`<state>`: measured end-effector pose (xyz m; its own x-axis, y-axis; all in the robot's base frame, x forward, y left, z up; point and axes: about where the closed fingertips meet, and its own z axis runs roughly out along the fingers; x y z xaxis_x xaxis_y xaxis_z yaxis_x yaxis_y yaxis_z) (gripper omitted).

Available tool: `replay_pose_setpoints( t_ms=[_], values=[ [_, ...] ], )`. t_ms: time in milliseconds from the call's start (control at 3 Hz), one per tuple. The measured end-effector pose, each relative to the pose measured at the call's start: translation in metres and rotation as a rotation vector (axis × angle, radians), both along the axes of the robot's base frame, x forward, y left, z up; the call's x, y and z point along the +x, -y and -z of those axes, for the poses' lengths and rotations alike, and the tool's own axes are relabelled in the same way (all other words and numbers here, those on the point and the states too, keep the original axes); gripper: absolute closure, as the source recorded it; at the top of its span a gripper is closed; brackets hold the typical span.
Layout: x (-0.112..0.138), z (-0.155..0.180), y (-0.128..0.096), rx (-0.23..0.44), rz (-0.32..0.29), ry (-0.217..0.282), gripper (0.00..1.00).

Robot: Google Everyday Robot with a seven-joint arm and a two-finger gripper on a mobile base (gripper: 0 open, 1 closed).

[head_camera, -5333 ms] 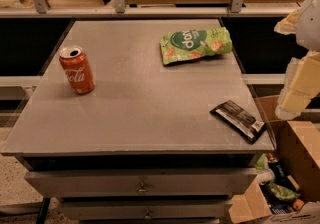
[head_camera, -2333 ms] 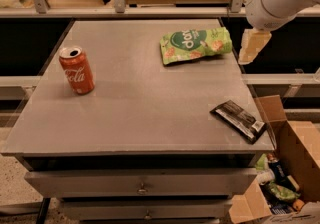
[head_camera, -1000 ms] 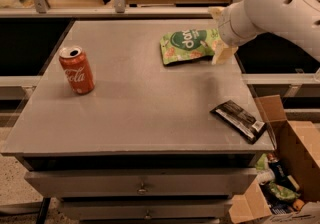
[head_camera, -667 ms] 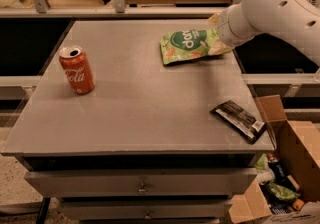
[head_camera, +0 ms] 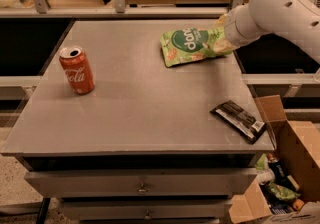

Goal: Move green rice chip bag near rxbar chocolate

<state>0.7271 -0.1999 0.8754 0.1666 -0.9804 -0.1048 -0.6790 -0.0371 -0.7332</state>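
Grey table (head_camera: 140, 113) spreads below my white arm (head_camera: 280, 8), which comes in from the right. The green rice chip bag (head_camera: 192, 45) lies at the far right. My gripper (head_camera: 223, 40) meets its right end; I cannot tell whether it grips. The rxbar chocolate (head_camera: 239, 120) lies well apart, near the front right corner.

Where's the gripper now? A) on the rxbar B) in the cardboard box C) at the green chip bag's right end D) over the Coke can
C: the gripper sits at the right end of the green rice chip bag, well apart from the rxbar chocolate and the Coca-Cola can.
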Motion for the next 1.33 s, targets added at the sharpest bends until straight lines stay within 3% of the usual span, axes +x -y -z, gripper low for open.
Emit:
replay_pose_setpoints(
  t_ms=[333,667,1333],
  values=[
    [-0.007,0.001,0.01,-0.005,0.007,-0.012,0.33],
    [-0.028,-0.004,0.023,-0.008,0.003,-0.021,0.31],
    [-0.021,-0.001,0.016,0.024,-0.002,-0.007,0.32]
  ],
)
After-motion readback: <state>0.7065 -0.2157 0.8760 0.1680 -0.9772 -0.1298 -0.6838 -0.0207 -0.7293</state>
